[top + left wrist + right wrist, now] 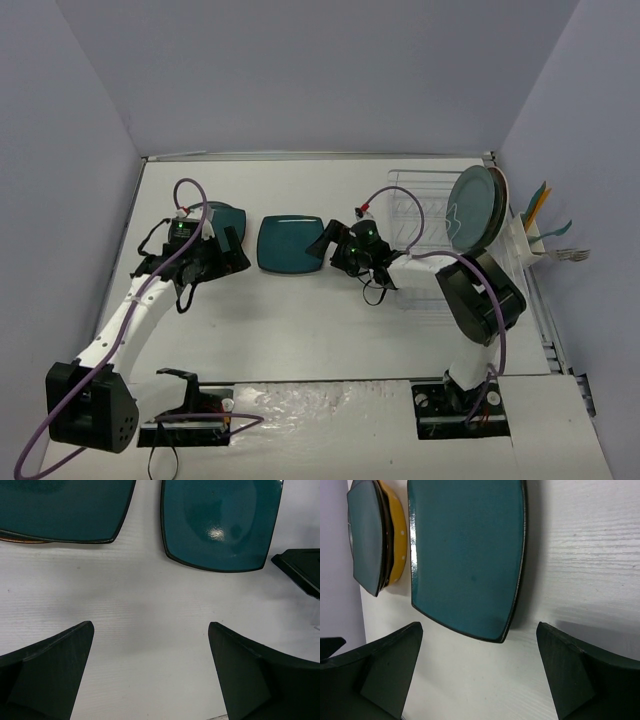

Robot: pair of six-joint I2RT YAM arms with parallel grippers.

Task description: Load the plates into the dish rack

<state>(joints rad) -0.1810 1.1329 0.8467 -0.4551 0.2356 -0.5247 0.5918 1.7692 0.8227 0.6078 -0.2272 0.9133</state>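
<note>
My left jaws stand wide open over the desk [150, 605] and hold nothing. Ahead of them lie two dark teal squarish plates: the single plate [220, 522] ahead to the right, and the stacked plate [60, 507] ahead to the left, on top of an orange-yellow plate [400, 535]. My right jaws are also wide open and empty, with the single plate just ahead of them. The dish rack [415, 215] is behind my right jaws, and I count at least two round plates [473, 208] standing in it.

You are looking at a flat white table with a faint grain [300, 330], boxed in on three sides by plain pale lavender-grey panels: a back wall [320, 70], a left wall [50, 200] and a right wall [600, 130]. Soft, even light gives you only faint shadows.
</note>
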